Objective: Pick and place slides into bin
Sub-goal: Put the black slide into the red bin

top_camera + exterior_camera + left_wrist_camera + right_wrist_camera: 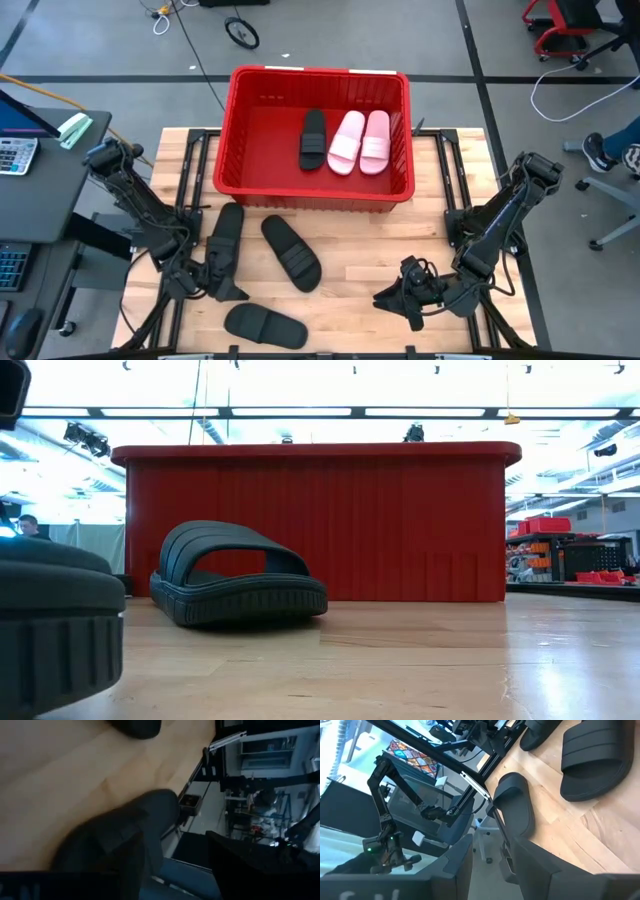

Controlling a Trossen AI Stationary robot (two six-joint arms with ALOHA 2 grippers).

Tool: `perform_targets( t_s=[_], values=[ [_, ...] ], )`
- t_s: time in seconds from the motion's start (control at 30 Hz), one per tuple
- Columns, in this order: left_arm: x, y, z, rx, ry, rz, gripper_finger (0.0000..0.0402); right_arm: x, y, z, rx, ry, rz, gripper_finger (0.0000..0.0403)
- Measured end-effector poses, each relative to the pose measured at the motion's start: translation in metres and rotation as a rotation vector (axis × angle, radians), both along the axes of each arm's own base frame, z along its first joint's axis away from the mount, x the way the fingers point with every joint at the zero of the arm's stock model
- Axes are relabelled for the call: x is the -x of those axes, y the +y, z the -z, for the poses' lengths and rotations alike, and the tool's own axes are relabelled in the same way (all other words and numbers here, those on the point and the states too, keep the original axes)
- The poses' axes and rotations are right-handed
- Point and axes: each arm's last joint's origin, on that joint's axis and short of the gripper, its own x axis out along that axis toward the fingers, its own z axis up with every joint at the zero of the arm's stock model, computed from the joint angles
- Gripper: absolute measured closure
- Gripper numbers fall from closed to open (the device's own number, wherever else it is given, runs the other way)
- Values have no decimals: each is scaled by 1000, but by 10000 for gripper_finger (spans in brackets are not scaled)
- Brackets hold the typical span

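The red bin [232, 150] stands at the table's far middle and holds one black slide [314, 139] and two pink slides [360, 142]. Three black slides lie flat on the table: one at the left [226, 235], one in the middle [291, 252], and one near the front edge [265, 325]. My left gripper [215, 283] is open at the left slide's near end; the front slide fills the left wrist view [125, 827] beside one finger [136, 865]. My right gripper [387, 298] is open and empty at the near right. My left gripper stands low over the near end of the left black slide [150, 815], its fingers wide apart. One finger overlaps the front slide in the wrist view. I cannot tell whether it touches the slide.
The low view shows the middle slide [240, 585] in front of the bin's wall [400, 520], and the front slide's sole edge [50, 625] close by. Bare wood [400, 235] lies between the bin and my right gripper. A desk with a calculator [15, 155] stands left of the table.
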Motion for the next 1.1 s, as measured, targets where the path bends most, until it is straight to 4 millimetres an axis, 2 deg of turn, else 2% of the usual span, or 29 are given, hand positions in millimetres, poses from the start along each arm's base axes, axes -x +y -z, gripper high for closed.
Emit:
perform_targets(
  t_s=[0.1, 0.4, 0.6, 0.73, 1.1],
  values=[
    [-5, 4, 0, -62, -31, -16, 192, 0, 0, 0, -30, 5, 10, 264],
    [-7, 2, 0, -4, -4, 15, 195, 0, -1, 0, -39, -5, 54, 264],
    [-2, -13, 20, 93, 179, 94, 188, 0, -2, 0, -36, -12, 78, 264],
    [3, -23, 35, 140, 280, 78, 183, 0, -2, 0, -36, -12, 78, 264],
    [-3, -39, 51, 206, 265, 73, 185, 0, -2, 0, -33, -13, 77, 264]
  ],
)
